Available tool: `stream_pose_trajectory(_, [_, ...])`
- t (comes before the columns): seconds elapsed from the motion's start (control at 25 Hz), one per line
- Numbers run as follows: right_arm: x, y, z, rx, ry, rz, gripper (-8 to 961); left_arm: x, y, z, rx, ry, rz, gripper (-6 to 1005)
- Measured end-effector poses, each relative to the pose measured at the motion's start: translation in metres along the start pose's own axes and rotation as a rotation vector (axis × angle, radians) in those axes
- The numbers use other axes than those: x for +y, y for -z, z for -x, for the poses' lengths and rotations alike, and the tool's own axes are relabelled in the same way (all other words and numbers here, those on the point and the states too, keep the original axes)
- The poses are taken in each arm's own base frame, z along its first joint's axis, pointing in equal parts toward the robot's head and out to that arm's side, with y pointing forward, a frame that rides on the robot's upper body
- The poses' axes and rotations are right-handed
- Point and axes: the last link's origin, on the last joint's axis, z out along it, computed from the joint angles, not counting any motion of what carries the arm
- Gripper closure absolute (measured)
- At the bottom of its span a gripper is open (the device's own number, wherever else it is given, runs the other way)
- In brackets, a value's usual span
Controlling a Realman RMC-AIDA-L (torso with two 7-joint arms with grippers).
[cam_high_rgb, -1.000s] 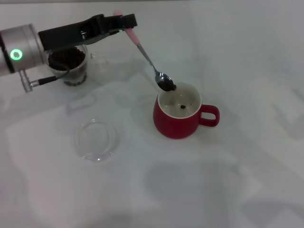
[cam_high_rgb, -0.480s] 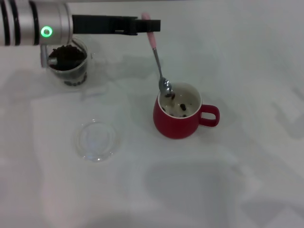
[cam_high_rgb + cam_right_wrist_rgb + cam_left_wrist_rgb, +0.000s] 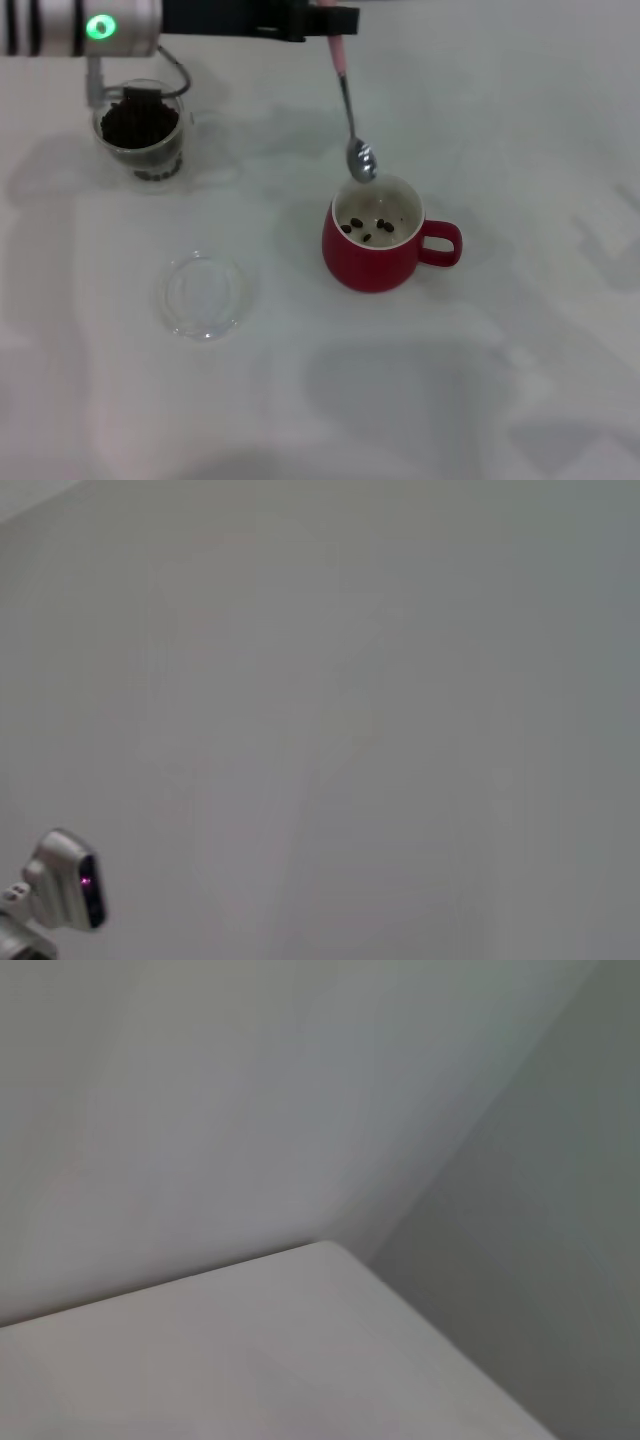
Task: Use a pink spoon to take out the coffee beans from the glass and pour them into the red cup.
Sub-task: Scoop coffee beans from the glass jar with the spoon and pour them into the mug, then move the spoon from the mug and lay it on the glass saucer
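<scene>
My left gripper [image 3: 335, 20] is at the top of the head view, shut on the pink handle of the pink spoon [image 3: 350, 110]. The spoon hangs nearly upright with its silver bowl just above the far rim of the red cup [image 3: 375, 250]. The spoon's bowl looks empty. Several coffee beans [image 3: 365, 230] lie inside the red cup. The glass [image 3: 142, 135], full of dark coffee beans, stands at the far left under my left arm. My right gripper is not in view.
A shallow clear glass dish [image 3: 202, 295] lies on the white table [image 3: 500, 380] to the left of the red cup. The wrist views show mostly plain grey surfaces.
The spoon tipped upright over the red cup and dropped its beans in. It has since risen a little above the rim. My left arm lifted and swung toward the top.
</scene>
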Motion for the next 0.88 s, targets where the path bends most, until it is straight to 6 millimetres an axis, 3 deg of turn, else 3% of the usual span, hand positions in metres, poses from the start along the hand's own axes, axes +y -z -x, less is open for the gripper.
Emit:
stream_pose_trajectory(0.16, [0.001,-0.001,0.0,-0.01,-0.002,-0.011,241,-0.001,0.028,0.015,0.041,0.026,0.001,865])
stream_pose_trajectory(0.44, [-0.006,-0.003,0.007,-0.078,-0.064,-0.078,240,-0.011,0.088,0.063,0.1,0.096,-0.066,865])
stream_pose_trajectory(0.48, [-0.008,-0.003,0.008,-0.088,-0.079,-0.092,240,-0.011,0.088,0.063,0.1,0.096,-0.066,865])
stream_pose_trajectory(0.56, [-0.012,-0.003,0.01,-0.106,-0.111,-0.114,240,-0.016,0.113,0.091,0.112,0.144,-0.109,865])
stream_pose_trajectory(0.88, [-0.018,-0.005,0.012,-0.127,-0.145,-0.136,241,-0.023,0.141,0.131,0.13,0.227,-0.187,866])
